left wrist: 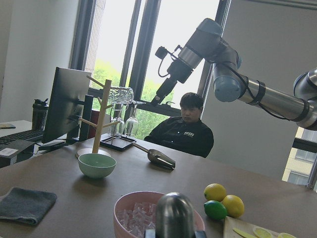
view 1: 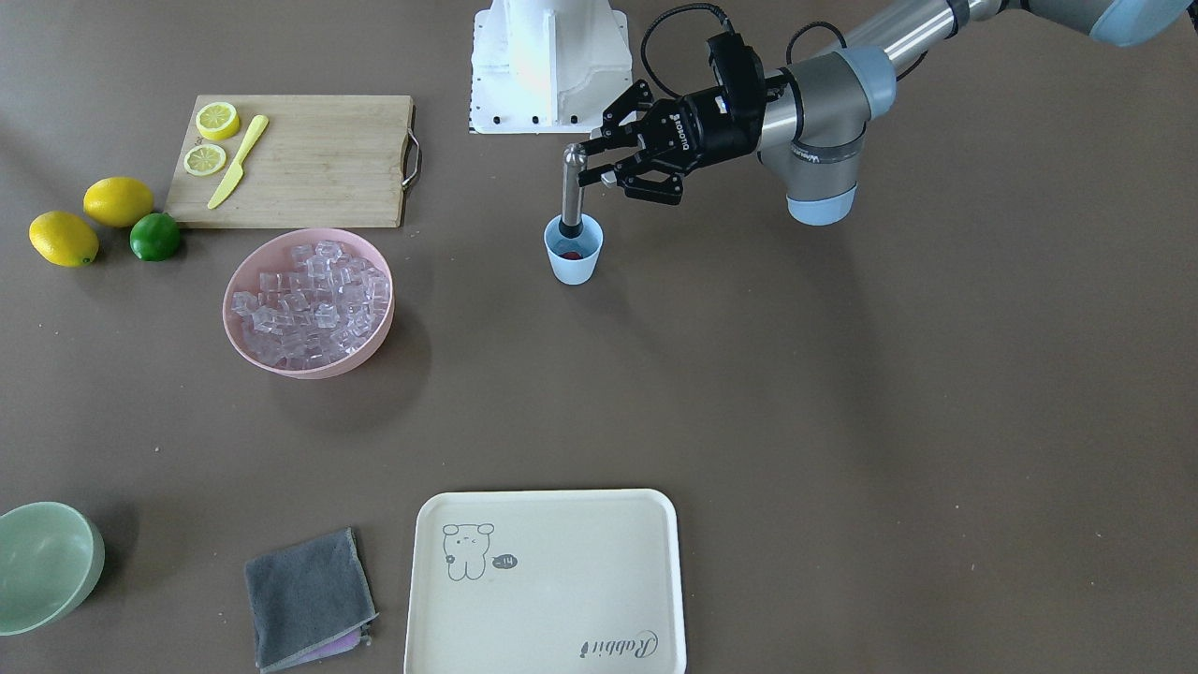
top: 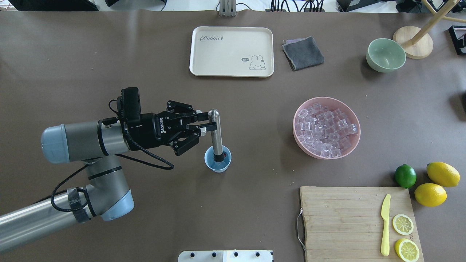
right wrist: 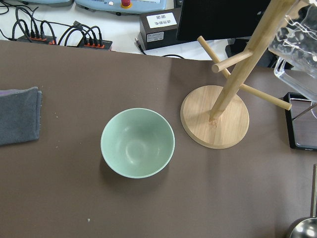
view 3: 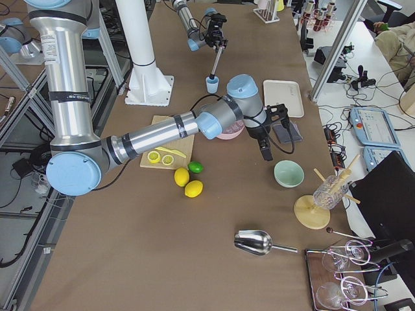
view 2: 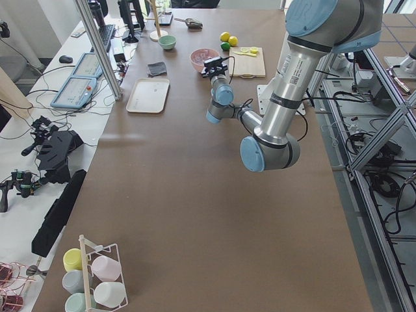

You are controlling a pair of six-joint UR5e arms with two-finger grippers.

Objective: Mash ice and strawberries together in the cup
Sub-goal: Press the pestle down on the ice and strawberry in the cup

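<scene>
Steel muddler (top: pixel 217 136) stands nearly upright in the cup (top: pixel 217 164), just left of centre in the overhead view. The left gripper (top: pixel 207 122) reaches in sideways from the frame's left, fingers clamped on its rounded top. We judge pressing should follow that downward axis. Red of the strawberries (view 1: pixel 569 253) shows inside. Ice (top: pixel 326 133) fills the pink bowl (top: pixel 309 151); any in the cup is hidden. The right gripper (view 3: pixel 266 154) is open and empty.

Muddler (top: pixel 217 136) and left pincer (top: pixel 208 123) bar the cup (top: pixel 213 166) from above; sides open.
</scene>
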